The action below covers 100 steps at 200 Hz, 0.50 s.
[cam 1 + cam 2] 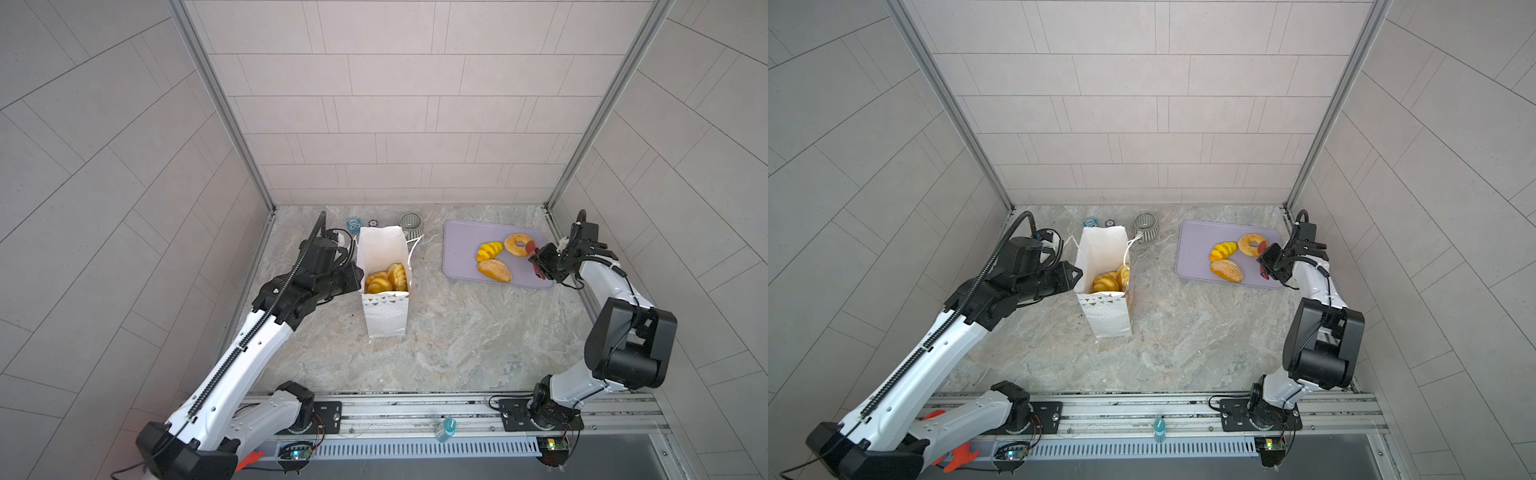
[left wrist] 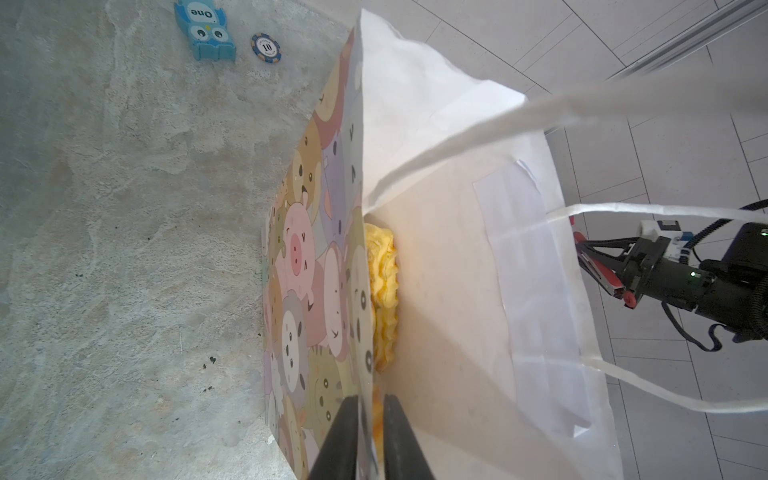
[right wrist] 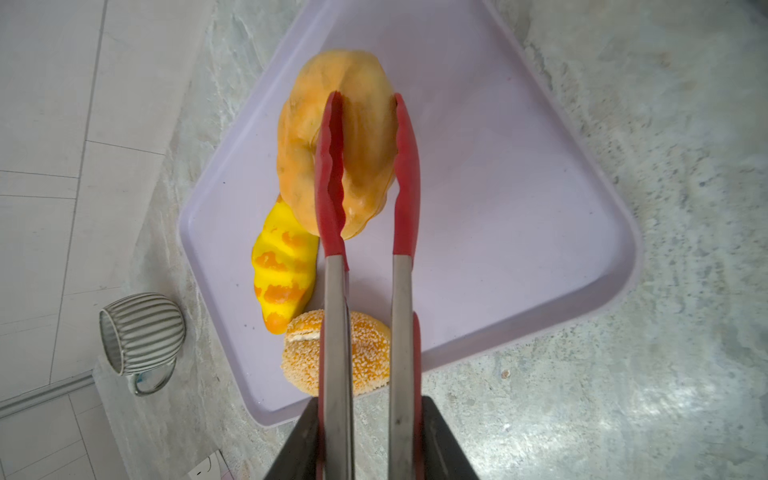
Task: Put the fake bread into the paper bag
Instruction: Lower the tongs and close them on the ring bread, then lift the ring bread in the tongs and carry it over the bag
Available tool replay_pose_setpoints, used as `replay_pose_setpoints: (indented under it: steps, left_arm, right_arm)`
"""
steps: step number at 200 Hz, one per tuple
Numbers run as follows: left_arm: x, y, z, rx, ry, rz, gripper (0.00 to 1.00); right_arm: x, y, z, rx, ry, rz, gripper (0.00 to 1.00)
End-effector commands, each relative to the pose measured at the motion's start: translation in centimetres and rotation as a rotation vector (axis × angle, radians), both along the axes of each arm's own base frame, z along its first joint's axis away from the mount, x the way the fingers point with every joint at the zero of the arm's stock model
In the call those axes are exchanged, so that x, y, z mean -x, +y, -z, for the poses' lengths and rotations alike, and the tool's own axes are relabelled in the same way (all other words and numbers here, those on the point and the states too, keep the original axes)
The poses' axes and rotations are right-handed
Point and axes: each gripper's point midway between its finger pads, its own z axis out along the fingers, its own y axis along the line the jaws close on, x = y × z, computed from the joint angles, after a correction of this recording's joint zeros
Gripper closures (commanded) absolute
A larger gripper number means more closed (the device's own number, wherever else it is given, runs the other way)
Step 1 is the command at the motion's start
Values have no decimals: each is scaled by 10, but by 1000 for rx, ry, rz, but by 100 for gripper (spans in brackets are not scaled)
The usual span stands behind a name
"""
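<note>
The paper bag (image 1: 384, 249) stands upright left of centre with its mouth open. Several fake breads (image 1: 384, 280) lie inside it. My left gripper (image 2: 370, 436) is shut on the bag's printed side wall near the rim, one jaw outside and one inside. On the lilac tray (image 1: 461, 245) lie a ring bagel (image 3: 365, 166), a yellow striped bread (image 3: 284, 274) and a sesame bun (image 3: 299, 357). My right gripper (image 3: 370, 403) is shut on metal tongs (image 3: 332, 291). Their red tips pinch one side of the bagel. Whether the bagel is off the tray I cannot tell.
A striped grey cup (image 1: 410, 224) stands upright behind the bag. A blue owl toy (image 2: 203, 29) and a poker chip (image 2: 265, 48) sit near the back wall. The bag's cord handles (image 2: 623, 378) hang loose. Walls close in on both sides.
</note>
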Motion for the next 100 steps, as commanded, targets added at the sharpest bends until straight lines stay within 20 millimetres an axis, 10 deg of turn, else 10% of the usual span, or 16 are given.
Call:
replay_pose_setpoints:
  steps: [1,100]
  left_arm:
    - [0,4,0,-12,-8,-12,81]
    - [0,5,-1,-10,-8,-15,81]
  right_arm:
    - [6,4,-18,8,-45,-1,66]
    - [20,31,-71,9,-182,-67,67]
